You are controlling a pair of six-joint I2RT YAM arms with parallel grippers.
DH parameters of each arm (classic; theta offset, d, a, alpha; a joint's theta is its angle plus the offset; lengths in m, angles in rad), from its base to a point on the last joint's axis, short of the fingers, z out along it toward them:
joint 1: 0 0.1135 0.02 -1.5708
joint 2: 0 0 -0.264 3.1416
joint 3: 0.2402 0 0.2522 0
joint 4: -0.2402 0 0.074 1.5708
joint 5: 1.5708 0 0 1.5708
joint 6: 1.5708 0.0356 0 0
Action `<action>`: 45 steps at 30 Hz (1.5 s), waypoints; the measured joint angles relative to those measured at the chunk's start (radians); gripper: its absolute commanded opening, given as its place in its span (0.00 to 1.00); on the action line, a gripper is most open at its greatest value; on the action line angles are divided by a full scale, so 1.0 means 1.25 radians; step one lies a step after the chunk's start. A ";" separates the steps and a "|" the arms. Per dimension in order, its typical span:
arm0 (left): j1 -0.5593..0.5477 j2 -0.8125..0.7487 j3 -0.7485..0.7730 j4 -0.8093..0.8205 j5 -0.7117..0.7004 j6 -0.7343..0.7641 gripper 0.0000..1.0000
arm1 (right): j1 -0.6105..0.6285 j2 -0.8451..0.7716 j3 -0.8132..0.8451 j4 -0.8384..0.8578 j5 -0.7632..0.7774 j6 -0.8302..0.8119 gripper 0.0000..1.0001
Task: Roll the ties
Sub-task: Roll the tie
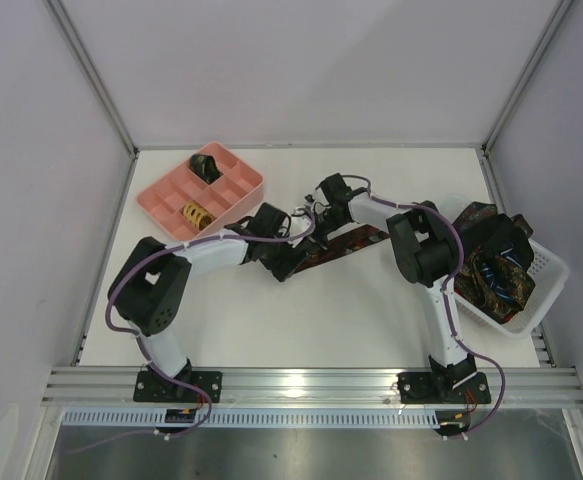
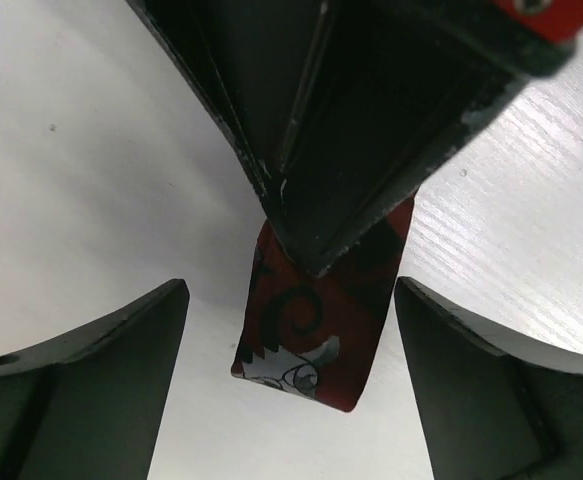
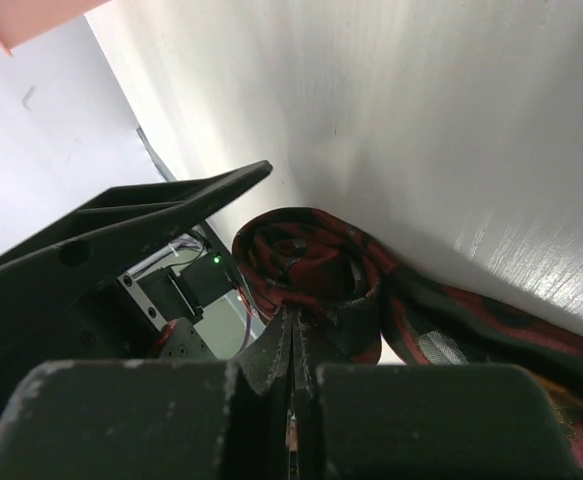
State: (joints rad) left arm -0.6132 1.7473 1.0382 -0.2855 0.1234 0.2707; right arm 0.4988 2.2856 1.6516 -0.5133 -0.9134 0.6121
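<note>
The right gripper (image 3: 293,338) is pinching the red tie (image 2: 306,345), its end lying lengthwise inside the wide-apart left gripper (image 2: 289,290).

The white bench (image 1: 301,310) stands inside a booth of plain, pale lilac-grey panels: a back wall (image 1: 311,60), a left wall (image 1: 21,200) and a right wall (image 1: 571,170). Aluminium posts (image 1: 91,75) rise at the rear corners. Along the near edge run a ribbed aluminium rail (image 1: 311,382), a white slotted strip (image 1: 311,418) and a grey metal sheet (image 1: 301,455). The light is soft and even, with a faint sheen on the bench top.
</note>
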 measured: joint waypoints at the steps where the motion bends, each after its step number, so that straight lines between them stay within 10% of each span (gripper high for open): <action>1: 0.000 0.005 0.001 0.002 0.000 -0.001 0.89 | -0.001 0.000 -0.001 0.003 -0.001 0.005 0.00; 18: -0.036 0.068 0.061 -0.020 -0.006 0.001 0.79 | -0.176 -0.124 -0.130 0.100 -0.006 0.121 0.00; 35: -0.055 0.072 0.066 -0.025 -0.027 0.009 0.31 | -0.302 -0.241 -0.162 0.077 0.006 0.092 0.00; 45: -0.054 0.070 0.066 -0.019 -0.045 0.014 0.76 | -0.294 -0.241 -0.181 0.066 0.006 0.078 0.00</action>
State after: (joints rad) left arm -0.6811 1.8343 1.1206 -0.3088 0.0677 0.2878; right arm 0.1307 1.9839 1.4250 -0.4305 -0.9054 0.7101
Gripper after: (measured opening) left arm 0.665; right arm 0.009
